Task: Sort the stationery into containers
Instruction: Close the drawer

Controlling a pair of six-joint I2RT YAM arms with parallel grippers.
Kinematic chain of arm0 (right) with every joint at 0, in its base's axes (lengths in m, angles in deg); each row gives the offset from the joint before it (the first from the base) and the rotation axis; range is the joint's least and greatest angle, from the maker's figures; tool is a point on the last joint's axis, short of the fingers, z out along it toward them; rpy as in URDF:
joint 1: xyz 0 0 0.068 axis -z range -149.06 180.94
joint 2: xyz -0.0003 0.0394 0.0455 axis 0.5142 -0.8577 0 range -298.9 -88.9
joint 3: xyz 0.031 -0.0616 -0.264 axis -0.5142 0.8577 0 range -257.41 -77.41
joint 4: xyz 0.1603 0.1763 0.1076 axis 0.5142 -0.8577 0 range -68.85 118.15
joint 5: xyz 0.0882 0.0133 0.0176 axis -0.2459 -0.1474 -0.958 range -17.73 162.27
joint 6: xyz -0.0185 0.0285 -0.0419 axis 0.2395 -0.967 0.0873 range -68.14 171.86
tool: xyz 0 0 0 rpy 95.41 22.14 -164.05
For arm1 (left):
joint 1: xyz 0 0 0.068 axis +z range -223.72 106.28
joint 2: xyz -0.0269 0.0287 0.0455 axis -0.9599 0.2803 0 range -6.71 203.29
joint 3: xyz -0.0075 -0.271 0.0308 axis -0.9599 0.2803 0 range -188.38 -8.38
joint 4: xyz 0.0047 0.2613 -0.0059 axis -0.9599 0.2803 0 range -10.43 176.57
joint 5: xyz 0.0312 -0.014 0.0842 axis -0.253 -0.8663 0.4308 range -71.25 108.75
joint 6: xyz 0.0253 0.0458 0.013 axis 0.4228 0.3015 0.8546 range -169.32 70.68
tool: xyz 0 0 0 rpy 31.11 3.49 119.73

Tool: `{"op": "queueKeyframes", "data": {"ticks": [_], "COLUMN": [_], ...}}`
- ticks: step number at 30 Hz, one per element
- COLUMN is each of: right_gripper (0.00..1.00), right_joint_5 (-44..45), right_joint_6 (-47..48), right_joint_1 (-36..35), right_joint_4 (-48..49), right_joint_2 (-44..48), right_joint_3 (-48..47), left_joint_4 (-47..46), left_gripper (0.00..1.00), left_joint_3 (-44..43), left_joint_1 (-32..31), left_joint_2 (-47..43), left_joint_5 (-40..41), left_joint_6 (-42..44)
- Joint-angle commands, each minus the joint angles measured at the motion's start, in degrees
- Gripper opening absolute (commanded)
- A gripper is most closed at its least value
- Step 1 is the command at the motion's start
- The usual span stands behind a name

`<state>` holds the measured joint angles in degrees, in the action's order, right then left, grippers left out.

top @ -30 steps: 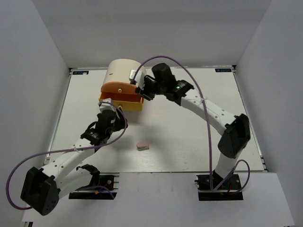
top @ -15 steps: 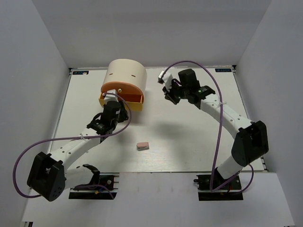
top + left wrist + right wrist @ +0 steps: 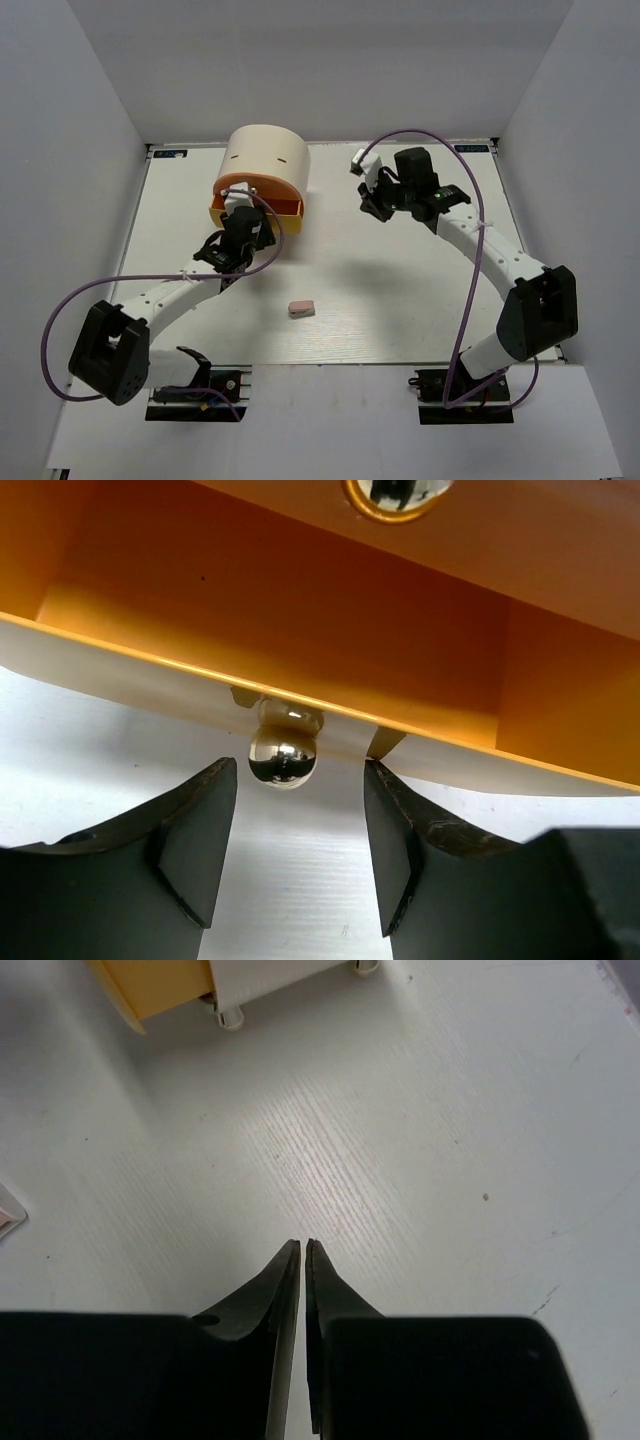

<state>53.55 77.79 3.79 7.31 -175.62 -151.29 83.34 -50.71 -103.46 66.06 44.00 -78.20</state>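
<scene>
The cream half-cylinder chest (image 3: 265, 158) stands at the back left. Its lower yellow drawer (image 3: 256, 213) is pulled out and the orange drawer (image 3: 258, 187) above it is closed. My left gripper (image 3: 238, 218) is open at the yellow drawer's front. In the left wrist view the fingers (image 3: 205, 830) flank the small round knob (image 3: 283, 754) without touching it; the gripper (image 3: 298, 780) holds nothing. My right gripper (image 3: 371, 203) is shut and empty, right of the chest, over bare table (image 3: 303, 1247). A pinkish eraser (image 3: 301, 308) lies at the table's front centre. Pens and highlighters are out of view.
The orange drawer's knob (image 3: 399, 490) shows at the top of the left wrist view. The chest's corner with a foot (image 3: 229, 1019) and the yellow drawer's end (image 3: 165, 985) show in the right wrist view. White walls surround the table (image 3: 420, 290).
My right arm has pulled back from the chest to the right. My left gripper has moved forward up to the yellow drawer's knob. The eraser has not moved.
</scene>
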Motion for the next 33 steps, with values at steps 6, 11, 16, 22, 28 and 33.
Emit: {"op": "queueKeyframes", "data": {"ticks": [6,11,16,22,28,33], "right_gripper": [0.13,0.13,0.13,0.13,0.13,0.13], "right_joint_5": [-2.28,-2.46,-2.72,-2.73,-2.81,-2.81], "right_joint_6": [-0.71,-0.44,-0.36,-0.27,-0.01,0.08], "right_joint_1": [1.58,1.93,2.11,2.37,2.46,2.72], "right_joint_4": [0.54,0.54,0.54,0.36,0.54,0.45], "right_joint_2": [2.70,3.66,3.66,4.01,3.93,4.01], "right_joint_3": [4.53,5.77,6.47,7.27,7.53,7.53], "left_joint_4": [-4.38,-5.09,-5.62,-6.76,-10.18,-10.71], "left_gripper": [0.64,0.64,0.64,0.64,0.63,0.63], "left_joint_3": [-3.64,-4.86,-5.57,-6.10,-6.10,-6.62], "left_joint_1": [0.38,0.91,1.43,1.96,1.96,2.49], "left_joint_2": [2.29,3.95,5.10,5.63,6.85,8.52], "left_joint_5": [2.52,2.52,4.19,5.86,6.38,6.38], "left_joint_6": [0.06,0.06,-0.55,-2.49,-3.02,-3.55]}}
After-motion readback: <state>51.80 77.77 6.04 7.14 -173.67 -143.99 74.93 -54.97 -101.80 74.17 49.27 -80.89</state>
